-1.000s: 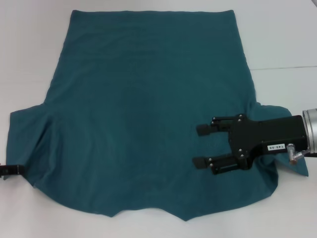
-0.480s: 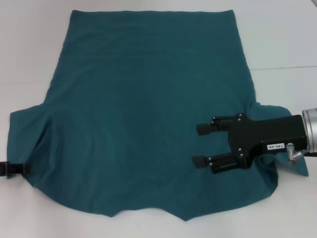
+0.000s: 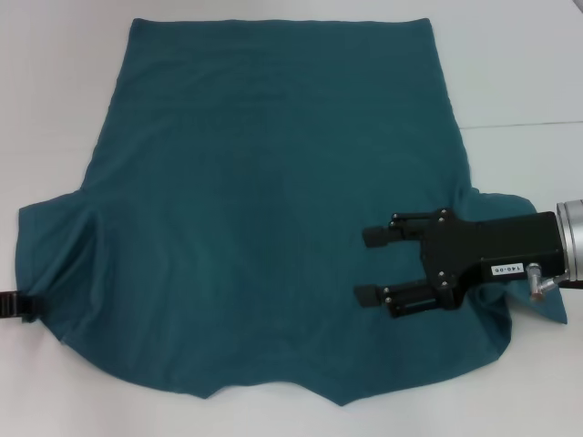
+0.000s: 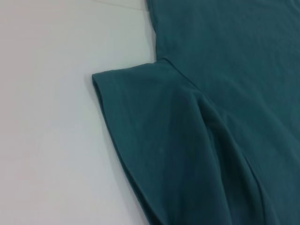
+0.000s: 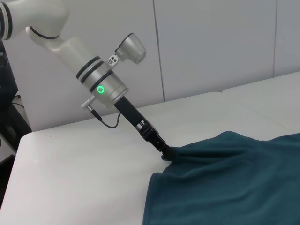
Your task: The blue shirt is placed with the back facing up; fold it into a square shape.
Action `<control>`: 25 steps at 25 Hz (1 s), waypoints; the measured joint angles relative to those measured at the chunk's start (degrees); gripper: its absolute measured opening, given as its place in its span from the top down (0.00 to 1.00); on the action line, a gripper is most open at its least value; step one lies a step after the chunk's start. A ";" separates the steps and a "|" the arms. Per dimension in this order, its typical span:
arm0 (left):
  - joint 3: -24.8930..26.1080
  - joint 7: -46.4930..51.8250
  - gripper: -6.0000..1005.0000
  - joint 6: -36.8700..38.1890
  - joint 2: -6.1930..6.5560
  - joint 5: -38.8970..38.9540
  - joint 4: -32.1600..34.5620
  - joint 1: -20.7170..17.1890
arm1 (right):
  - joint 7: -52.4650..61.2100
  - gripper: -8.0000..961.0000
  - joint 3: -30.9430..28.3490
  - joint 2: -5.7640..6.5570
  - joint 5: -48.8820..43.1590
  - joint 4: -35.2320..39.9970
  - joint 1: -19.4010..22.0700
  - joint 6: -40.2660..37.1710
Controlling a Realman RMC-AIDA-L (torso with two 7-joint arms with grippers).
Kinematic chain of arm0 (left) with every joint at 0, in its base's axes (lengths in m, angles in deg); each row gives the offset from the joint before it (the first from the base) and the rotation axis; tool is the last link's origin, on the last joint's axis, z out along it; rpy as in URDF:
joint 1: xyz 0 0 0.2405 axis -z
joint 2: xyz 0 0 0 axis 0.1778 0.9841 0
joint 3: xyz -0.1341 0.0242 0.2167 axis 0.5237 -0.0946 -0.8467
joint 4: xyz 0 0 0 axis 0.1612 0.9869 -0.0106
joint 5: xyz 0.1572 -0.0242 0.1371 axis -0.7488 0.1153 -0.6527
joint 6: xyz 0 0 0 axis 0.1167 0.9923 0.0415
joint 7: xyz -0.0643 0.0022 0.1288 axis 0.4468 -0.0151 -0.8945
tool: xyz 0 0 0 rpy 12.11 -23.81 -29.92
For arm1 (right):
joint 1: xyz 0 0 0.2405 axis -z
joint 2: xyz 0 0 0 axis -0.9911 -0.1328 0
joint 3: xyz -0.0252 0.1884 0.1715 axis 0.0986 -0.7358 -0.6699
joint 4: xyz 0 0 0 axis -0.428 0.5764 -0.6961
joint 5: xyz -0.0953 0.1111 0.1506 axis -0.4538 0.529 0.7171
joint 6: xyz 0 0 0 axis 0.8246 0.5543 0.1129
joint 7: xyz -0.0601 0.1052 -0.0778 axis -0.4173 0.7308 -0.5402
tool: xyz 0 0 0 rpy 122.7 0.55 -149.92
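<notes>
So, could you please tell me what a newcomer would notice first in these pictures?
A large blue shirt lies spread, plain side up, over most of the white table. The right pincer hovers open over the shirt near its right sleeve. At the table's left edge, the left pincer closes on the left sleeve's cloth, which bunches up around it.

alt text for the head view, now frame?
A blue shirt lies spread flat on a white table, plain side up. The right gripper hovers open over its right side; the left gripper meets the left sleeve edge.
</notes>
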 joint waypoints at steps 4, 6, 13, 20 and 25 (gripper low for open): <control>0.43 0.12 0.78 0.12 0.07 0.10 0.19 -0.17 | 0.00 0.08 -0.11 0.01 0.04 0.00 -0.17 0.10; 0.53 0.15 0.86 0.25 0.13 0.33 0.22 -0.20 | 0.00 0.08 -0.04 0.02 0.08 0.00 -0.24 0.40; 0.79 0.32 0.92 0.74 0.32 0.79 1.27 0.18 | -0.23 0.08 0.07 -0.03 1.25 0.00 -0.09 0.80; 0.86 0.22 0.91 3.45 0.53 4.37 4.85 1.04 | -0.46 0.08 -0.37 0.05 2.94 0.00 0.36 0.85; 0.58 -1.69 0.92 5.96 0.22 6.59 7.74 1.76 | -0.26 0.08 -0.62 0.03 4.58 -0.02 1.03 1.93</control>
